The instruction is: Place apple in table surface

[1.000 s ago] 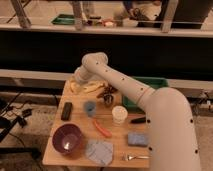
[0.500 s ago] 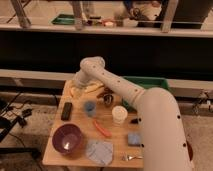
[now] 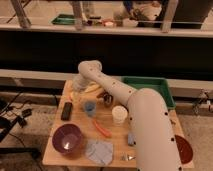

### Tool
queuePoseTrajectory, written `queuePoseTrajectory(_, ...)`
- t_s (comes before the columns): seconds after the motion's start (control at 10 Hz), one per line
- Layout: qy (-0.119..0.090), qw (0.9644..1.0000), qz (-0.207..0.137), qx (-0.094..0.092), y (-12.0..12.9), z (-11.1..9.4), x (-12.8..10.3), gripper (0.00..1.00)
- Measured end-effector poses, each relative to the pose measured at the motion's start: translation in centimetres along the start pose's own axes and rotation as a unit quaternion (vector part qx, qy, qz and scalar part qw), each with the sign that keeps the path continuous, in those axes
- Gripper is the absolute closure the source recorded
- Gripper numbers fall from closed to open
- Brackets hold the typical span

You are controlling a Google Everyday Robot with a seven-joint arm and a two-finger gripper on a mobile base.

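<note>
Broadly, the table surface [image 3: 75, 112] is a light plank top crowded with things, and the white arm reaches across it from the lower right to the far left corner. A green tray [image 3: 150, 85] sits at the back right. A purple bowl [image 3: 68, 139] stands at the near left, a grey cloth [image 3: 99, 151] beside it, a white cup [image 3: 119, 114] toward the middle, and a long orange-red sausage-shaped piece [image 3: 102, 128] between them. A dark flat block [image 3: 66, 110] lies at the left edge, a small blue cup [image 3: 89, 107] next to it.

The gripper [image 3: 79, 90] hangs low over the far left of the table, fingers drawn together; whether they clasp anything I cannot make out. The apple cannot be picked out with certainty; it may be hidden within or under the gripper there.

As a judgement, an apple is firm, smooth and rounded, fairly light, prone to roll once freed, so it wants a hold across its widest girth and a release right at the wood.
</note>
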Motion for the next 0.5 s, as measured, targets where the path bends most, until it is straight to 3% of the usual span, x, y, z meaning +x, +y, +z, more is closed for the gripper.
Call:
queuePoseTrajectory(0.2,0.003,0.9998,0.008,-0.016,0.5,1.6,1.0,0.64)
queuePoseTrajectory(0.5,0.011,0.9996,0.015,-0.023,0.5,2.1,2.0,0.64)
